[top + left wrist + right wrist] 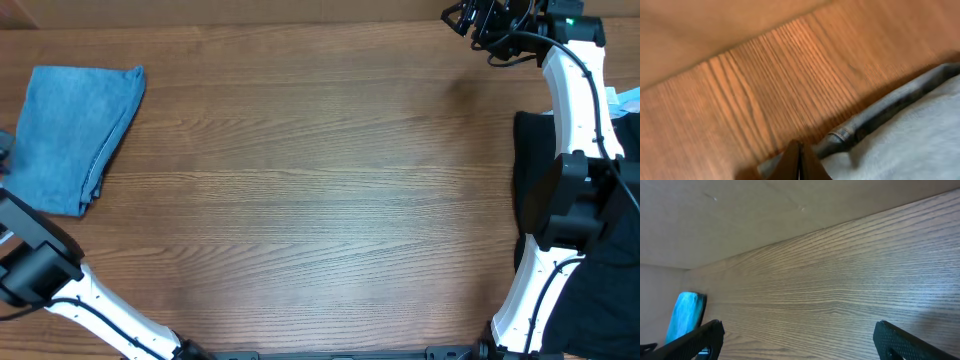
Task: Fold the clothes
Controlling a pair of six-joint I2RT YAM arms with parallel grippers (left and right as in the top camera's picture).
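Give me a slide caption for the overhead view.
Folded jeans lie at the table's left edge, black cloth at its right; the right gripper hangs open over the far right corner.

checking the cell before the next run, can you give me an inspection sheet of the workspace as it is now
surface: wooden table, no spills or marks seen
job's things: jeans folded into a compact stack, lying flat at the far left corner
clutter: black cloth under the right arm; pale item at the right edge, too cropped to identify
hands: left hand shut at the jeans' edge, nothing seen in it; right hand open, empty, at the far right corner
cables: black cable looped near the right hand
surroundings: beige wall beyond the table's far edge
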